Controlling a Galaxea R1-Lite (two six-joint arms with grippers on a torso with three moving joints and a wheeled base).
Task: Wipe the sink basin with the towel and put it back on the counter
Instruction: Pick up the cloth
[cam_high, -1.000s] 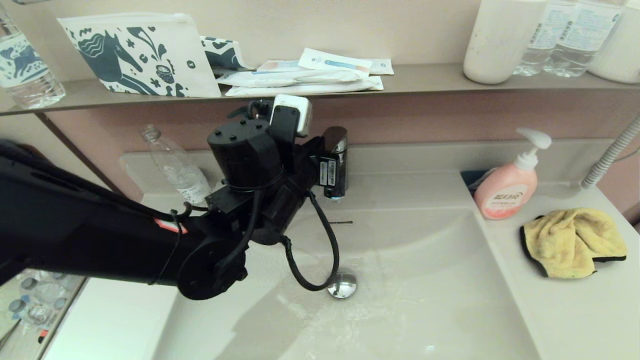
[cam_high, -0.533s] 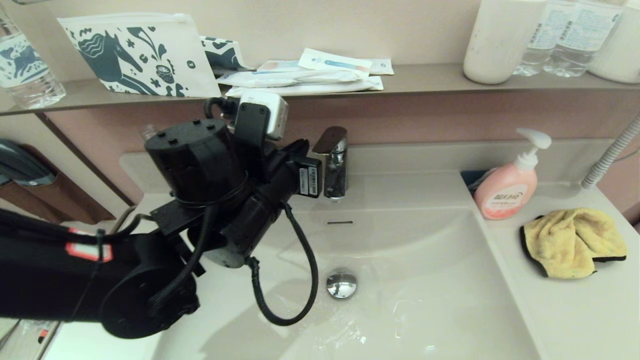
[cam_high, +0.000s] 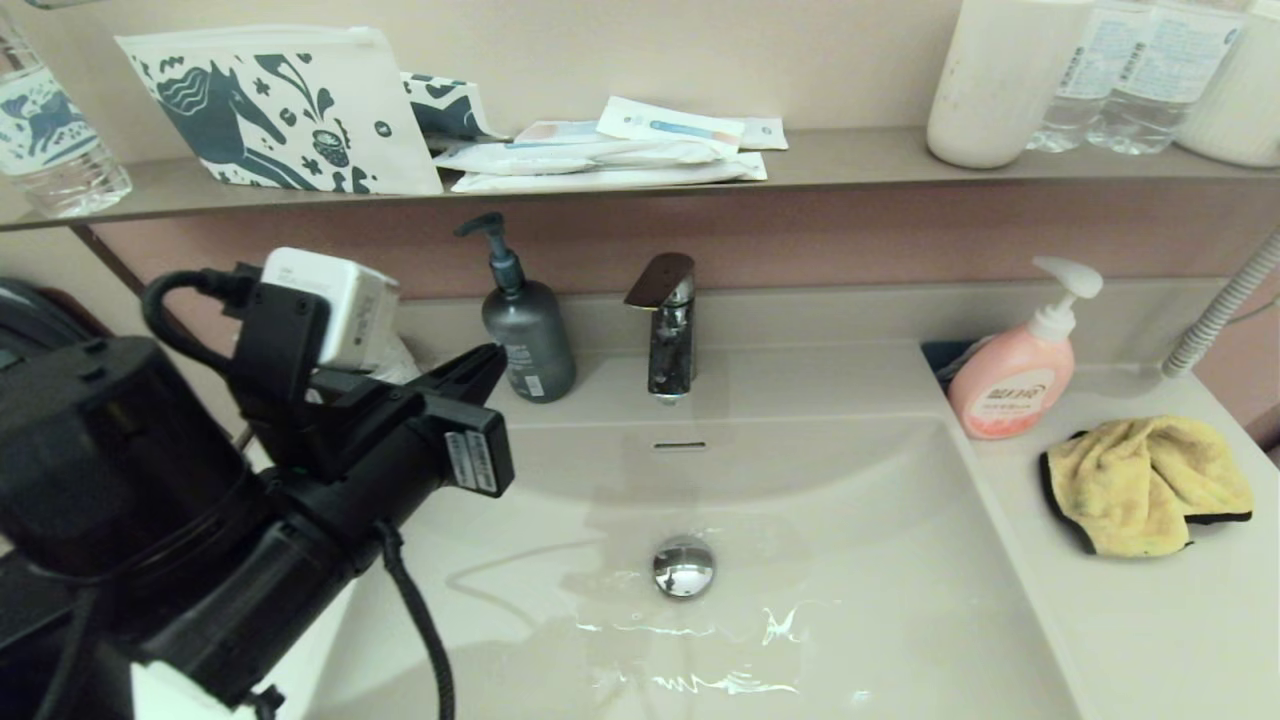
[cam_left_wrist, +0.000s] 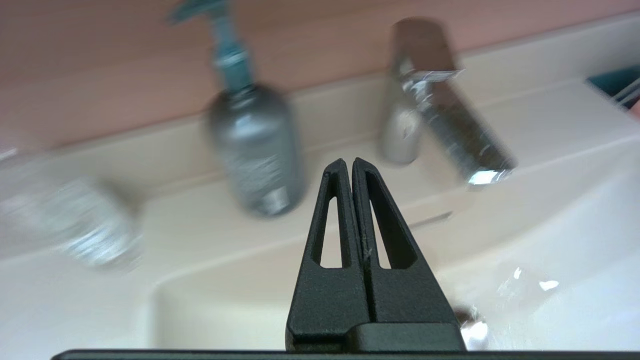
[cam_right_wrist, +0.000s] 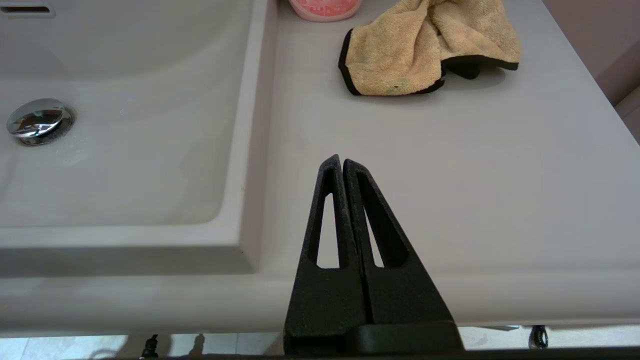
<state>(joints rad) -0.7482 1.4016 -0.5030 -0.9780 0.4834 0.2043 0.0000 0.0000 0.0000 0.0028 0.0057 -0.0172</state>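
Over the sink basin's (cam_high: 850, 560) left edge, the left gripper (cam_left_wrist: 347, 167) hangs closed, empty.

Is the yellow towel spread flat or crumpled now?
Crumpled. The towel lies bunched in folds on the counter, with its black trim curled at the edges, beside the pink soap bottle.

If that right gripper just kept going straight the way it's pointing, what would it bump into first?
Probably the towel. The right gripper, jaws shut, points across bare counter towards the crumpled cloth, slightly to one side; depth is unclear, so it may skim the counter first.
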